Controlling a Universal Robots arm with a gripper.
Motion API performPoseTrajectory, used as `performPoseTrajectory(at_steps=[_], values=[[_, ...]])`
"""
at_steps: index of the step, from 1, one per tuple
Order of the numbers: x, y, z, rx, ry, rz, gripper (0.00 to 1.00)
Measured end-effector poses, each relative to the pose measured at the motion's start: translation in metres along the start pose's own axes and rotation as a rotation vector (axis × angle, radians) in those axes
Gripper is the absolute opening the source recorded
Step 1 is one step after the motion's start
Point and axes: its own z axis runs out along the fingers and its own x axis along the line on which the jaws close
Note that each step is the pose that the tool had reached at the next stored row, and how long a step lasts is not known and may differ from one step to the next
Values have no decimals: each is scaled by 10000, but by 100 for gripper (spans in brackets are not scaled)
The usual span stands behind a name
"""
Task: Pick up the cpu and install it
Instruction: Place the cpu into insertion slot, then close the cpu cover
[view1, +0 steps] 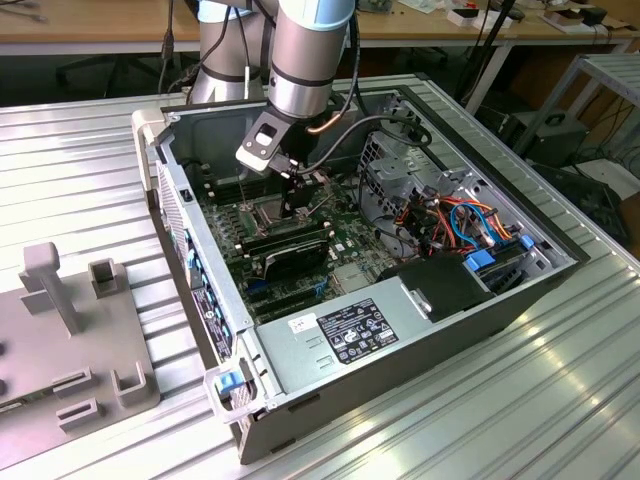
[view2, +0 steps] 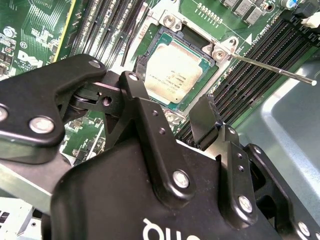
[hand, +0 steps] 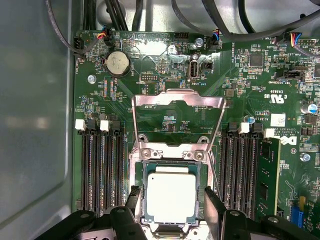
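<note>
the cpu (hand: 170, 196) (view2: 174, 74) lay flat in the socket (view2: 187, 44) on the green motherboard (hand: 150, 65), in both wrist views: a thin square chip with a dull, pale grey metal top and a narrow green rim around it. the hinged metal frame (hand: 177, 97) stood flipped open beside it, with black memory slots (hand: 102, 170) on both sides. the gripper (hand: 172, 202) (view2: 167, 95) hung low over the socket, its black fingers (hand: 134, 200) spread wide to either side of the chip, holding nothing

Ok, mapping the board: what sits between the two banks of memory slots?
The cpu, lying in its socket with the metal frame hinged open, in the first wrist view.
</note>
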Motion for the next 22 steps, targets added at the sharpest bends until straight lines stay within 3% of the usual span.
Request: performPoseTrajectory(at_steps=[1,4,6,22], values=[[0,0,-40,-1,1,0,62],[0,-1,-49,0,0,0,62],[-1,-1,-135,-1,0,0,62],[-35,-2,-136,0,2,0,62]])
